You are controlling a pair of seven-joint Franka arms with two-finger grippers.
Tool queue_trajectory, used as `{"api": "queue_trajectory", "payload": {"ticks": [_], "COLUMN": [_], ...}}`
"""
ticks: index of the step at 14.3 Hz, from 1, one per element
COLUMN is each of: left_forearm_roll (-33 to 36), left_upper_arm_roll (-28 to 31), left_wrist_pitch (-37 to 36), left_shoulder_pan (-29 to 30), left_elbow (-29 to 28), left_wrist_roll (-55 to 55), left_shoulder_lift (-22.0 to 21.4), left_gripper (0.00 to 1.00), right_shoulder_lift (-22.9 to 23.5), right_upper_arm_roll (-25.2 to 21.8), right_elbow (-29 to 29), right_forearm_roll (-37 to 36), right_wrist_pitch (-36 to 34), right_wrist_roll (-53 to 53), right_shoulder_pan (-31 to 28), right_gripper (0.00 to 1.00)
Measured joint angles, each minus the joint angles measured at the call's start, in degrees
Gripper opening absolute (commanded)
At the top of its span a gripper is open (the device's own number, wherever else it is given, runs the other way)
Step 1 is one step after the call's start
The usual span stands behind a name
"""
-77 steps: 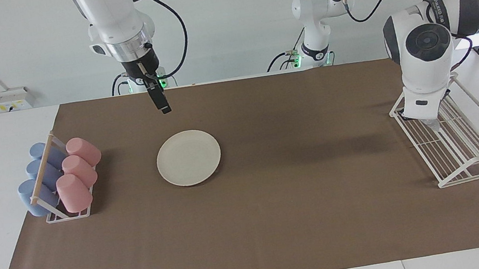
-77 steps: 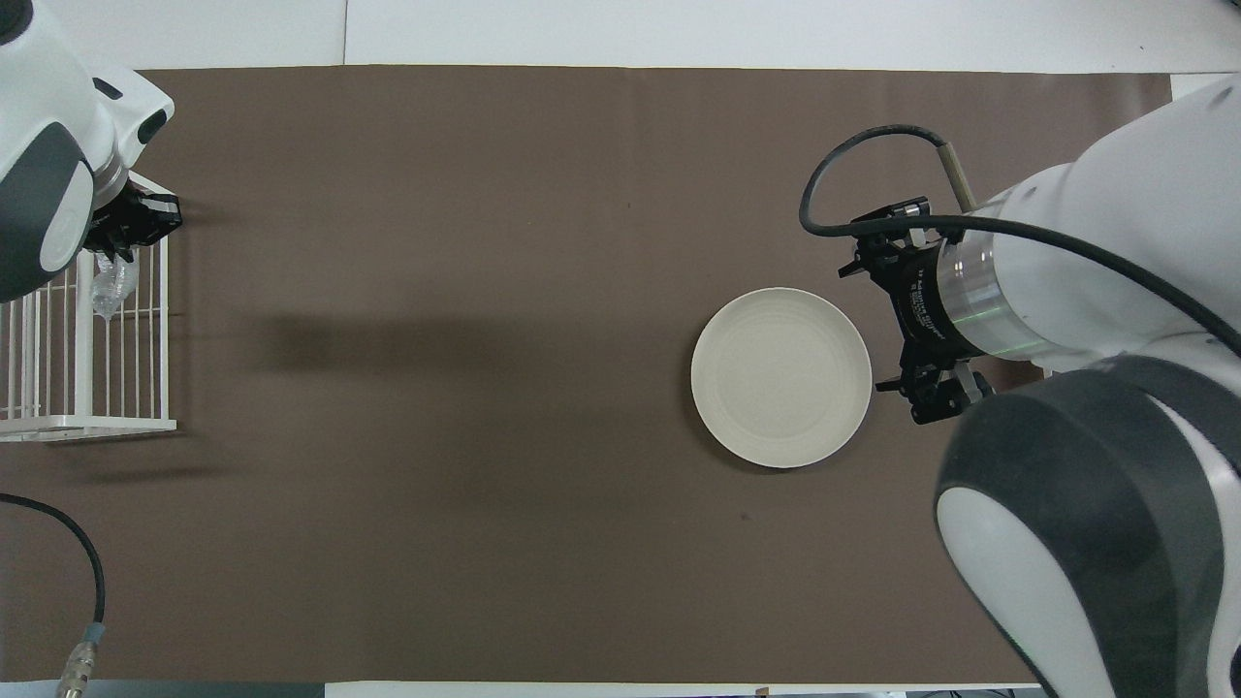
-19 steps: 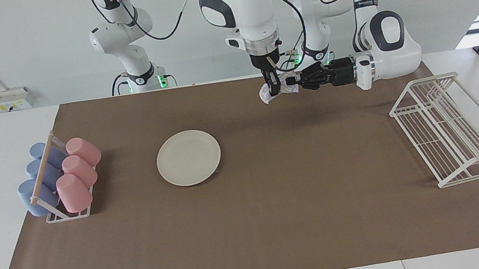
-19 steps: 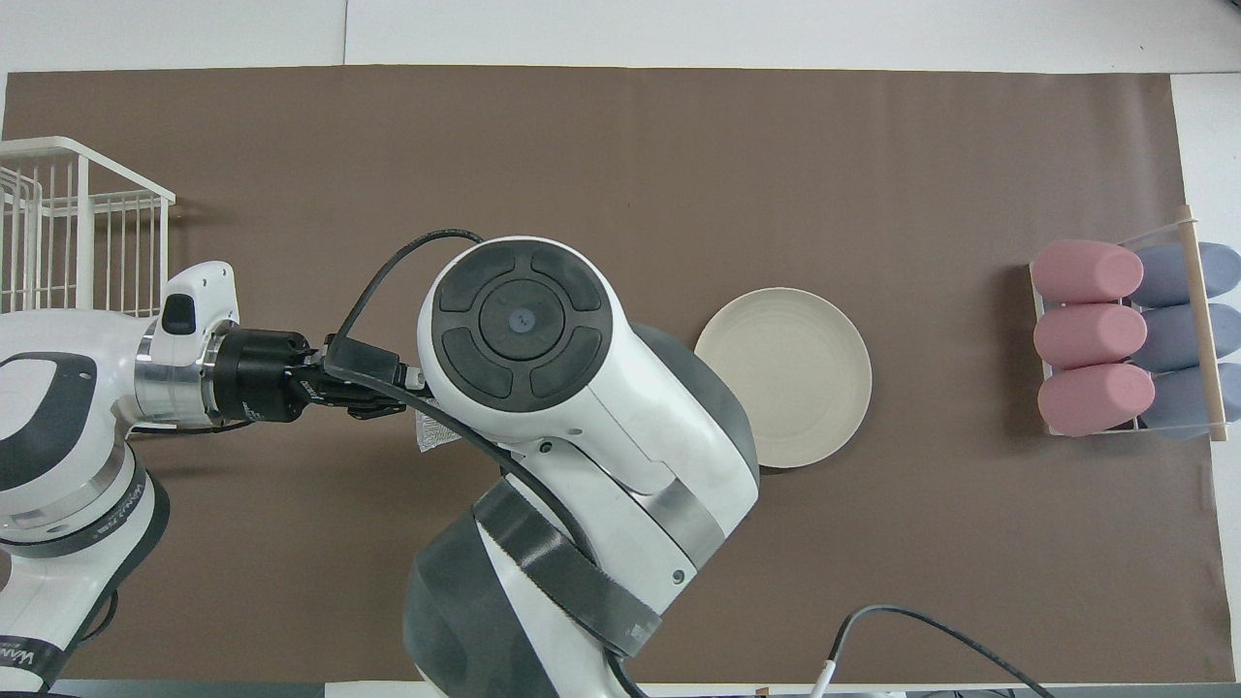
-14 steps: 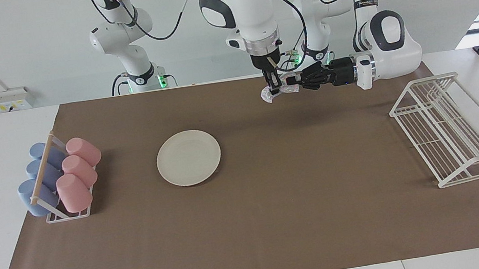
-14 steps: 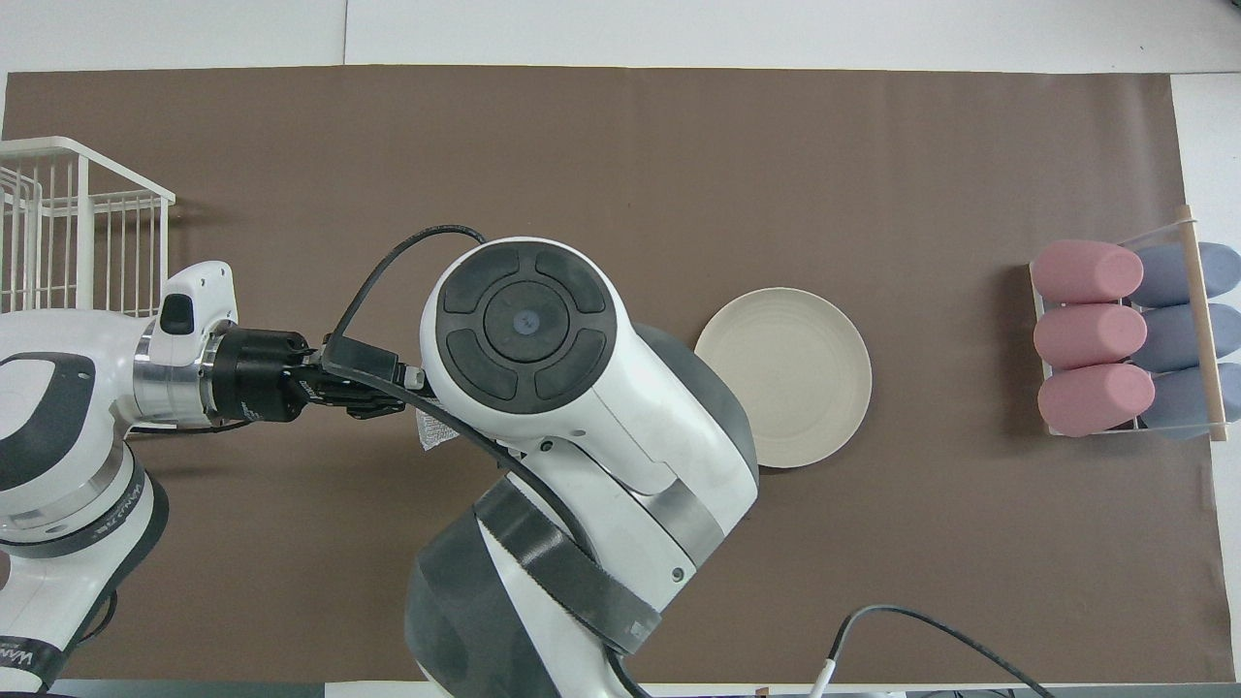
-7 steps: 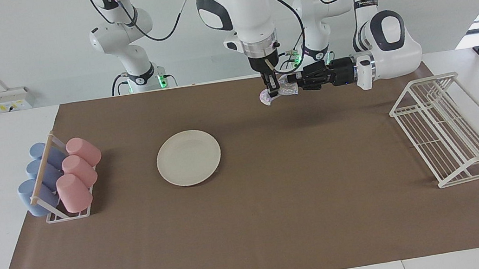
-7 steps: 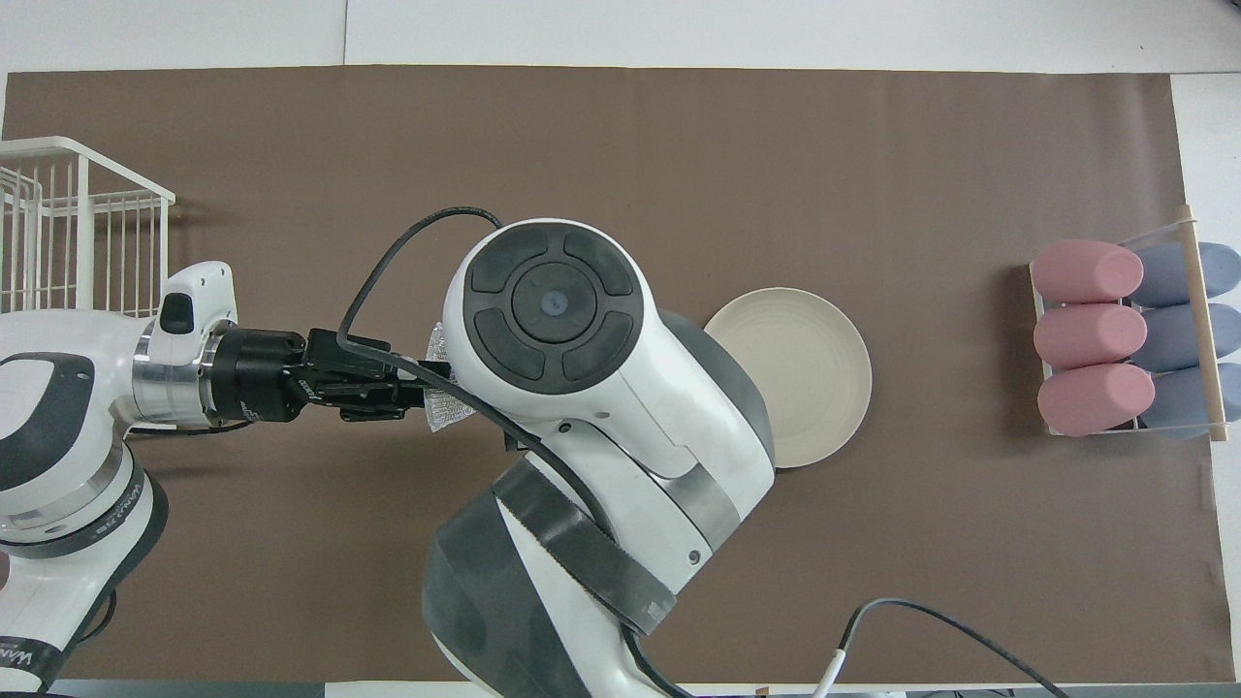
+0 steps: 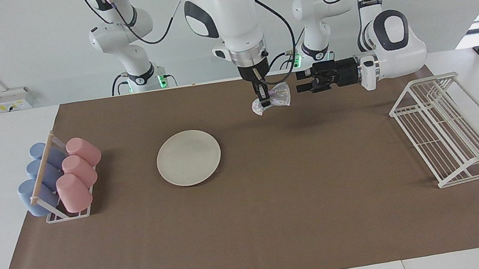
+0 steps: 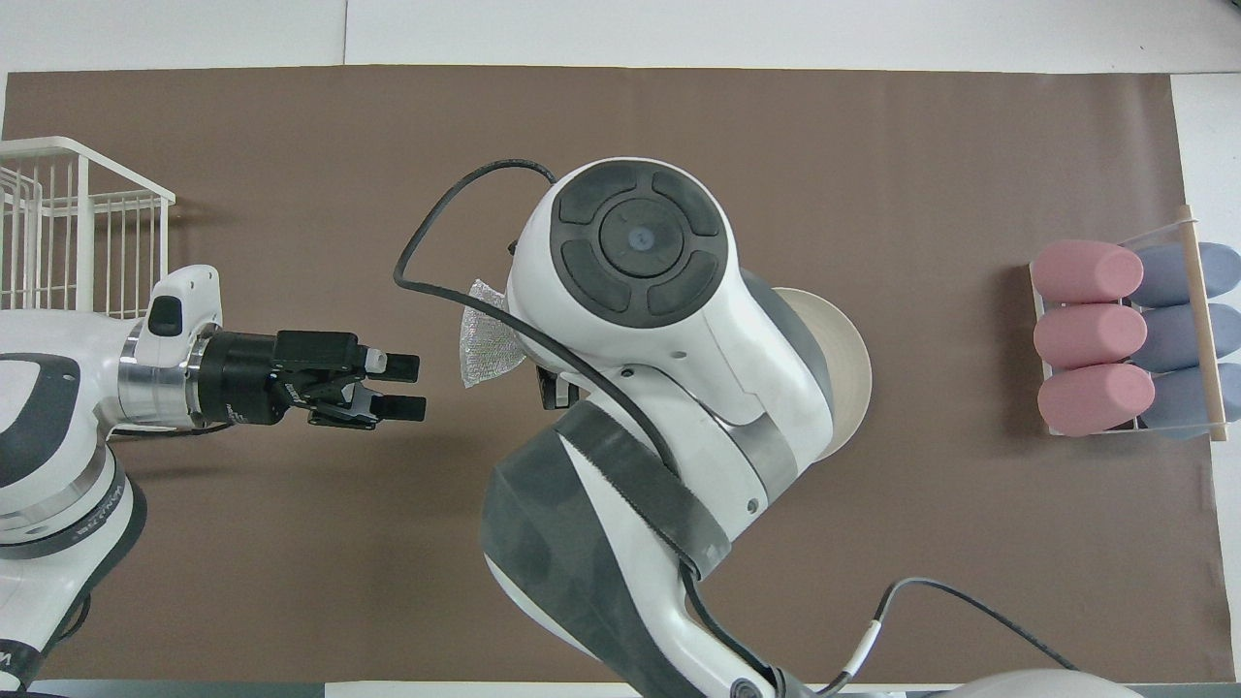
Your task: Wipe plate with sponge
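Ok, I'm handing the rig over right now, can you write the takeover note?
Right tool: shut on the sponge, held in the air over the brown mat, off the plate toward the left arm's end.
Left tool: open, empty, level over the mat beside the sponge, not touching it.
Plate: flat on the mat, bare, nothing touching it.
Done: the sponge is in the right tool alone.
Left: carry the sponge over the plate, lower it and wipe. The left arm can likely pull back.
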Motion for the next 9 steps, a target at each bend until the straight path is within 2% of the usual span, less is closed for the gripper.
{"api": "queue_trajectory", "payload": {"ticks": [2, 3, 7, 9], "left_forearm_roll": [3.6, 6.1, 20.6, 28.0], "left_upper_arm_roll": [0.1, 0.2, 0.3, 0.0], "left_wrist_pitch": [0.0, 0.0, 0.1, 0.1], "left_shoulder_pan": [1.5, 2.2, 3.9, 3.8], "left_elbow": [0.2, 0.6, 4.9, 8.3], "left_wrist_roll": [0.0, 0.0, -3.5, -7.6], "left_shoulder_lift": [-0.2, -0.4, -1.3, -1.9], "left_gripper": [1.00, 1.00, 1.00, 1.00], "right_shoulder_lift": [-0.7, -1.5, -7.3, -9.5], "right_upper_arm_roll": [0.0, 0.0, 0.0, 0.0], "right_elbow": [-2.2, -5.1, -23.4, -28.2], "right_forearm_roll": [0.0, 0.0, 0.0, 0.0], "right_wrist_pitch": [0.1, 1.7, 13.9, 16.7], "right_wrist_roll": [-1.9, -3.5, -5.1, -5.1], "right_shoulder_pan": [-2.8, -4.3, -6.3, -7.2], "right_gripper": [0.00, 0.00, 0.00, 0.00]}}
